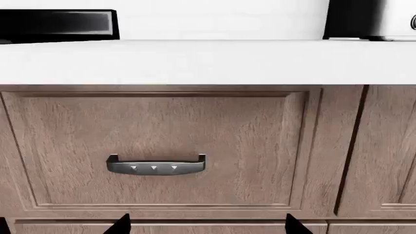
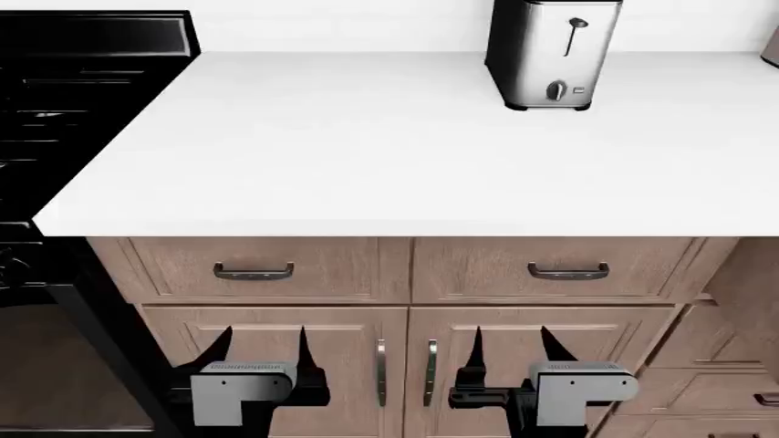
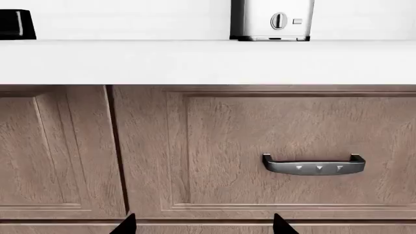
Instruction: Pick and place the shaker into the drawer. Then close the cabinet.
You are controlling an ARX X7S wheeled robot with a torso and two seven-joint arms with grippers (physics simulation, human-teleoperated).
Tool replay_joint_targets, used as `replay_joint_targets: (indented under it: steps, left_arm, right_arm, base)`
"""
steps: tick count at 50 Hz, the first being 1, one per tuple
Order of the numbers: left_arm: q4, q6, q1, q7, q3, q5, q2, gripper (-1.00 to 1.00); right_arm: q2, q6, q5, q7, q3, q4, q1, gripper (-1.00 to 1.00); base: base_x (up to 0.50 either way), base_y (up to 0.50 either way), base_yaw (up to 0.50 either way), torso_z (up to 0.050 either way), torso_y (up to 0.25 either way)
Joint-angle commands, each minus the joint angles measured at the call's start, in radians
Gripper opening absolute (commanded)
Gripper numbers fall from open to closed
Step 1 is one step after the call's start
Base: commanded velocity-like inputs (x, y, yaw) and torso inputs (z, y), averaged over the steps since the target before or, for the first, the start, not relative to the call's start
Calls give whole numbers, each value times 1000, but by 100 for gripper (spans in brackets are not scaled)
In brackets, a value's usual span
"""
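No red shaker shows in any view. Two shut wood-grain drawers sit under the white counter [image 2: 402, 146]: a left drawer [image 2: 171, 269] and a right drawer [image 2: 475, 269], each with a dark curved handle. My left gripper [image 2: 263, 333] is open and empty, below and in front of the left drawer. In the left wrist view the gripper [image 1: 206, 222] faces that drawer's handle [image 1: 156, 165]. My right gripper [image 2: 512, 333] is open and empty below the right drawer. In the right wrist view the gripper [image 3: 204, 222] sits left of that drawer's handle [image 3: 313, 165].
A steel toaster [image 2: 554, 55] stands at the back of the counter. A black stove [image 2: 73, 137] adjoins the counter on the left. Two shut cabinet doors [image 2: 353, 365] lie behind the grippers. More wooden fronts [image 2: 742, 347] show at the right edge.
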Motion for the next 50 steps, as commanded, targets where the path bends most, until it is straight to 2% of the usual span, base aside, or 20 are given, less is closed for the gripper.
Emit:
replay_joint_targets:
  steps: [1,11,20,40,47,50]
  left_arm:
    - [-8,-1,-3,-16,19,-16,-17,100]
    - [-63,-13,-27,-26,39,-92,-43,100]
    - [-45,-79,-34,-51,63,-101,-60,100]
    - [-45,-83,-38,-70,97,-123,-87,100]
    - [-49,-74,-40,-96,115,-102,-97,100]
    - [-8,-131,-50,-93,113,-125,-103,100]
  right_arm:
    - [16,-2,23,13,-19,4,3,100]
    - [50,-35,41,31,-64,21,8,100]
    - [63,-32,65,48,-75,23,10,100]
    - [84,-14,110,71,-94,20,13,100]
    - [86,-7,141,83,-84,13,12,100]
    - [90,55,151,106,-77,-46,35,100]
  base:
    - [0,0,0,0,0]
    - [0,500,0,0,0]
    - [0,500,0,0,0]
    - [0,500,0,0,0]
    - [0,0,0,29,49]
    - [0,0,0,50,85]
